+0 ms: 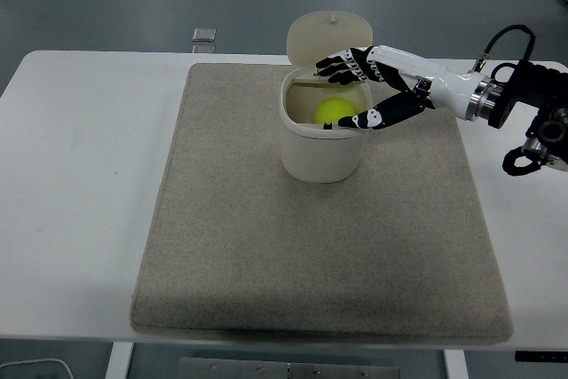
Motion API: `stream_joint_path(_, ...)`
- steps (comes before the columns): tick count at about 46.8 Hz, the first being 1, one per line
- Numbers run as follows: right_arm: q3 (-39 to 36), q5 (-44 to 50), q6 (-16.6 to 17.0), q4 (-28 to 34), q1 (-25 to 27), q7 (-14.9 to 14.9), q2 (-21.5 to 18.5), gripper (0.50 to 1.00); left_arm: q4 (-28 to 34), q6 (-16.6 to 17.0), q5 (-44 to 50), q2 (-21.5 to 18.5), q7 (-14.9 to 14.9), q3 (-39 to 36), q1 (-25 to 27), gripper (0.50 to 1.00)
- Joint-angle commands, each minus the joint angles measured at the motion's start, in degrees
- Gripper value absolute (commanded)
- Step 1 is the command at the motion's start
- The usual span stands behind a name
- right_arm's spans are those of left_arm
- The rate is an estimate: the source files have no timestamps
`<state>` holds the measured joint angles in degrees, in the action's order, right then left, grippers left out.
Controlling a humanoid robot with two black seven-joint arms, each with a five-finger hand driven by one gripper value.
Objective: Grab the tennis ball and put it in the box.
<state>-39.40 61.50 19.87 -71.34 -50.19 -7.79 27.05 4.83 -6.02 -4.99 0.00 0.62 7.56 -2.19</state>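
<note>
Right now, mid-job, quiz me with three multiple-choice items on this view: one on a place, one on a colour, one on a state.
1. Where is the tennis ball?
A. on the mat
B. inside the box
C. on the bare table

2. What colour is the box?
A. cream
B. red
C. black

3. How is the right hand?
A. clamped on the ball
B. flat on the mat
C. open over the box

Answers:
1 B, the ball shows below the rim.
2 A, its wall and raised lid are cream.
3 C, its fingers are spread and hold nothing.
</note>
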Motion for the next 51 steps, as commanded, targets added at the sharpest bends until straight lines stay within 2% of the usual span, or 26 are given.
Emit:
stream_joint_path(1, -0.3, -0.3, 0.3, -0.1, 0.1, -0.1, 0.5, 0.891, 0.0, 0.0, 0.0, 0.0, 0.0, 0.0, 0.0, 0.992)
stream_joint_path(7, -0.3, -1.7, 1.4, -0.6, 0.4, -0.1, 1.4, 0.891, 0.0, 0.0, 0.0, 0.0, 0.0, 0.0, 0.0, 0.992)
stream_joint_path(15, -0.4, -10.1, 7.8, -3.0, 0.9, 0.4, 5.8, 0.891, 0.0, 0.0, 0.1, 0.0, 0.0, 0.0, 0.0, 0.992)
stream_joint_path(19, -0.5, -14.6, 9.0, -3.0, 0.8, 1.9, 7.7, 0.891, 0.0, 0.0, 0.1, 0.0, 0.0, 0.0, 0.0, 0.992)
stream_joint_path(28, -0.3, -23.1, 10.4, -2.1, 0.9, 2.1, 9.7, 0.893, 0.0, 0.0, 0.1, 0.0, 0.0, 0.0, 0.0, 0.992)
stream_joint_path(35, -0.3, -28.4, 10.5, 1.1, 2.1, 2.1, 10.1, 0.891, 0.0, 0.0, 0.0, 0.0, 0.0, 0.0, 0.0, 0.992)
stream_joint_path(44, -0.2, -38.0, 10.3, 7.3, 2.6, 2.1, 9.3, 0.891, 0.0, 0.0, 0.0, 0.0, 0.0, 0.0, 0.0, 0.992)
stream_joint_path(51, -0.3, -41.8, 8.3, 11.7, 3.5, 2.0, 7.5, 0.891, 0.0, 0.0, 0.0, 0.0, 0.0, 0.0, 0.0, 0.992)
